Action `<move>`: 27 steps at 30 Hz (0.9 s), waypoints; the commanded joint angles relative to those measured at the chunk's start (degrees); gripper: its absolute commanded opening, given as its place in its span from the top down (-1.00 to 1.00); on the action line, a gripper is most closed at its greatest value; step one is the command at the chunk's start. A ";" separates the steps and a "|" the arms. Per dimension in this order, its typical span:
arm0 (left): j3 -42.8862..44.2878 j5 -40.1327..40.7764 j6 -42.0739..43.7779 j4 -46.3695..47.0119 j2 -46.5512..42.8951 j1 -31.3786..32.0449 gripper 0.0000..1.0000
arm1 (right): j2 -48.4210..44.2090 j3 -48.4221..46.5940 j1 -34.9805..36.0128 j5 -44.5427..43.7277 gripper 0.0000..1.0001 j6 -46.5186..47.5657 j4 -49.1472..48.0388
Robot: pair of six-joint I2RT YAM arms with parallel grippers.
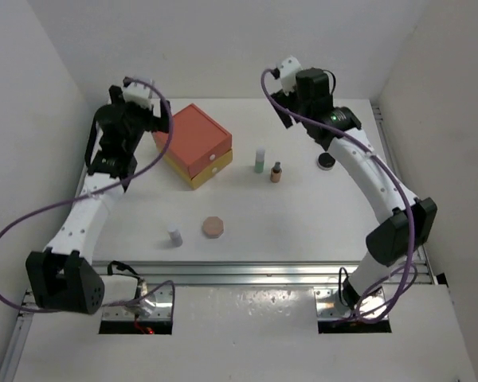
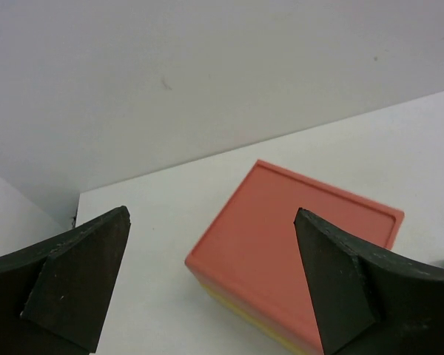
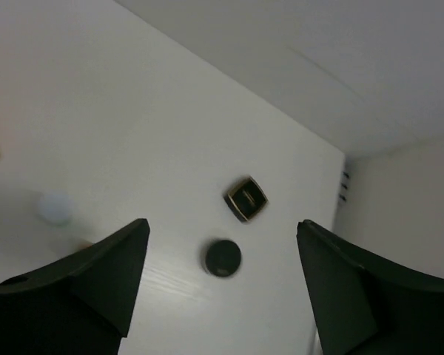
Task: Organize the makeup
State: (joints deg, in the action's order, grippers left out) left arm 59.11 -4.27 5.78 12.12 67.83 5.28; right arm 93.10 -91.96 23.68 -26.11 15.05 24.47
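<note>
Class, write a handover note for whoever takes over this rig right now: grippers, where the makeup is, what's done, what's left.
Left gripper: open, empty, facing the drawer box.
Right gripper: open, empty, facing the black round compact and black square compact at far right.
Green-white bottle and tan bottle stand mid-table, right of the box.
White vial and peach compact sit nearer the arms.
Done: nothing looks sorted; all six sit loose on the table.
Left: all six.

Green-white bottle (image 1: 260, 160) and tan bottle (image 1: 276, 172) upright mid-table. White vial (image 1: 174, 235) and peach compact (image 1: 214, 227) sit nearer. Black round compact (image 1: 327, 161) and square compact (image 3: 246, 199) lie flat on the right.
</note>
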 commanded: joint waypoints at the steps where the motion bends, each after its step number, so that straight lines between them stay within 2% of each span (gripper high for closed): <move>1: 11.63 -0.31 0.63 -15.54 10.02 0.17 -0.99 | 6.47 -12.80 2.50 21.23 -0.58 -3.70 14.68; 3: 14.09 -0.30 1.24 -16.42 13.36 0.17 -0.99 | 8.31 -10.09 3.91 24.86 -0.49 -4.59 6.61; 4: 16.89 -2.12 2.12 -17.04 14.77 0.17 -0.99 | 9.81 -9.38 6.18 27.92 -0.46 -4.68 1.42; 6: 19.10 -6.34 3.79 -18.88 18.64 0.17 -0.99 | 12.97 -10.07 7.16 29.35 -0.46 -7.12 -2.65; 7: 19.11 -9.49 3.80 -18.89 19.35 0.17 -0.99 | 15.59 -12.43 8.04 30.84 -0.34 -8.27 -2.58; 10: 16.66 -11.63 4.58 -13.89 19.35 0.17 -0.99 | 22.62 -16.93 8.22 34.72 -0.18 -17.30 -3.63; 17: 11.03 -8.56 3.45 -6.76 21.73 1.84 -0.99 | 27.84 -15.71 9.80 37.62 -0.18 -21.81 -9.96; 22: 8.04 -6.63 3.45 -5.18 22.96 2.37 -0.99 | 27.22 -7.90 10.42 41.39 -0.18 -27.43 -17.95; 27: 4.43 -5.58 3.45 -3.42 23.49 2.37 -0.80 | 28.98 -6.47 12.61 41.84 -0.18 -26.65 -20.34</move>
State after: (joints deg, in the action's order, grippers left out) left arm 64.42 -10.83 9.39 4.99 91.13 7.18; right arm 123.42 -98.37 34.48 13.32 -10.24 10.09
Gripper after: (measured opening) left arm 0.908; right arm 0.589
